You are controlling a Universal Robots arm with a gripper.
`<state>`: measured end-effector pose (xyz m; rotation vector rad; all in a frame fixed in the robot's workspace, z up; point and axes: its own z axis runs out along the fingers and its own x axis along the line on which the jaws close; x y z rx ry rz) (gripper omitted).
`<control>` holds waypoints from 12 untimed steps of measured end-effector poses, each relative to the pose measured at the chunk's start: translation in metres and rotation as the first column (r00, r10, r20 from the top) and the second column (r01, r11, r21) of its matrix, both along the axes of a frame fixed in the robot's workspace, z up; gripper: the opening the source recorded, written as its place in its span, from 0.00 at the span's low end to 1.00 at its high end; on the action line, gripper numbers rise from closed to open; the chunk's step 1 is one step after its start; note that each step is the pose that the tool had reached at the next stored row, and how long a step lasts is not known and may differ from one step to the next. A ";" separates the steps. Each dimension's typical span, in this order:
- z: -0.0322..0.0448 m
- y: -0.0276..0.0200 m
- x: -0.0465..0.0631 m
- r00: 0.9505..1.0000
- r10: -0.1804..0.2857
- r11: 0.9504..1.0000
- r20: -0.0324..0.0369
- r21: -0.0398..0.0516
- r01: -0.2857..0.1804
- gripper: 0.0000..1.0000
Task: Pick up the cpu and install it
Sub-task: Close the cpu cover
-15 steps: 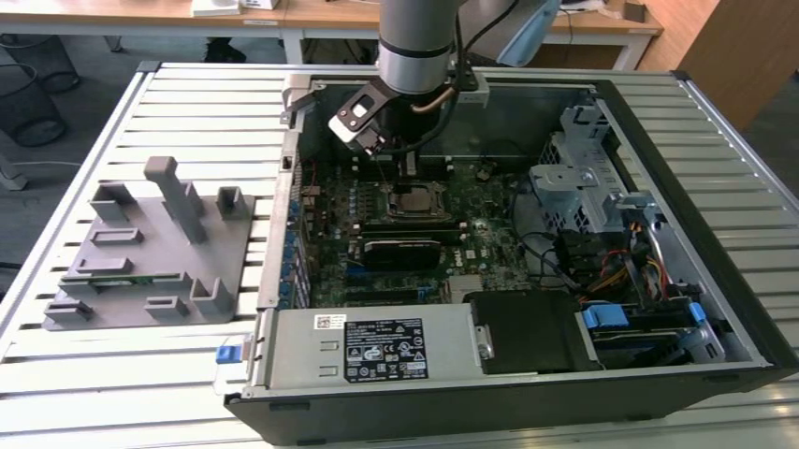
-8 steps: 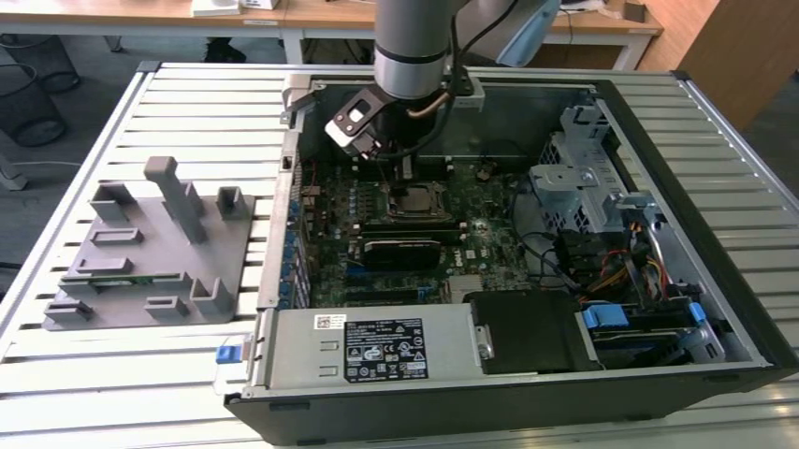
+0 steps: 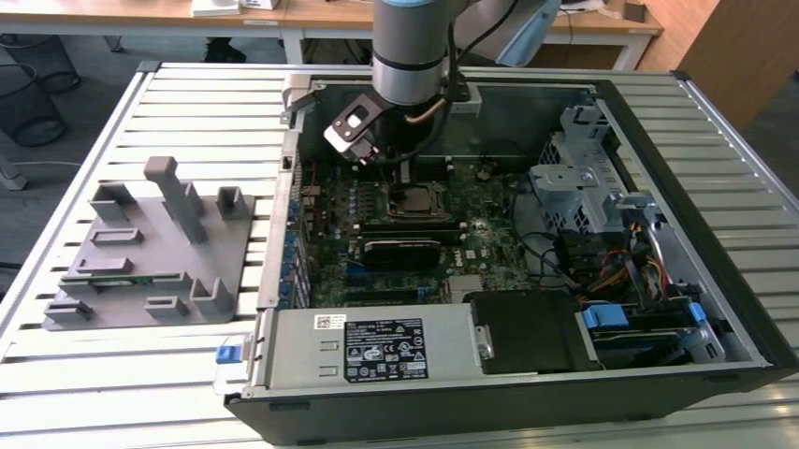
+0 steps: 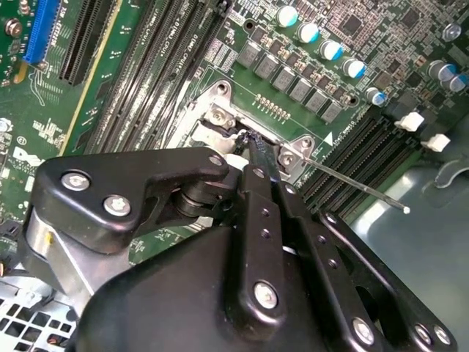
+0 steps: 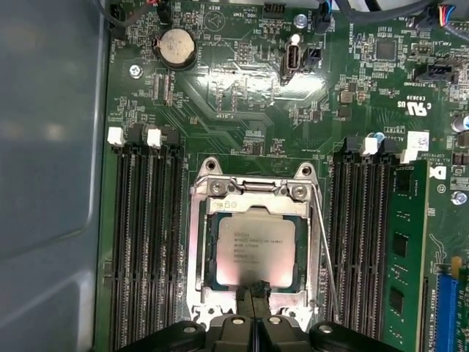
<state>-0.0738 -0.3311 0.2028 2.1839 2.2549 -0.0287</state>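
Note:
The cpu (image 5: 253, 249), a flat square chip with a silver-grey top, lies flat inside the metal socket frame (image 5: 201, 242) on the green motherboard. In the exterior view the cpu (image 3: 414, 199) sits in the middle of the open computer case, directly under the arm. My gripper (image 5: 253, 290) is shut, its two thin black fingertips pressed together and touching the chip's edge. The second wrist view has the gripper (image 4: 253, 141) tip down at the socket frame (image 4: 220, 114), and the black finger links hide the chip.
The socket's thin lever (image 5: 322, 249) stands free beside the frame. Memory slots (image 5: 146, 242) flank the socket. A black block (image 3: 399, 249) and the power supply (image 3: 362, 348) lie nearer the case front. A grey fixture plate (image 3: 138, 257) with posts stands outside the case, at the exterior view's left.

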 end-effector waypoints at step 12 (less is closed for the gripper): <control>-0.0037 0.0000 0.000 1.000 0.000 1.000 0.000 0.000 0.000 0.11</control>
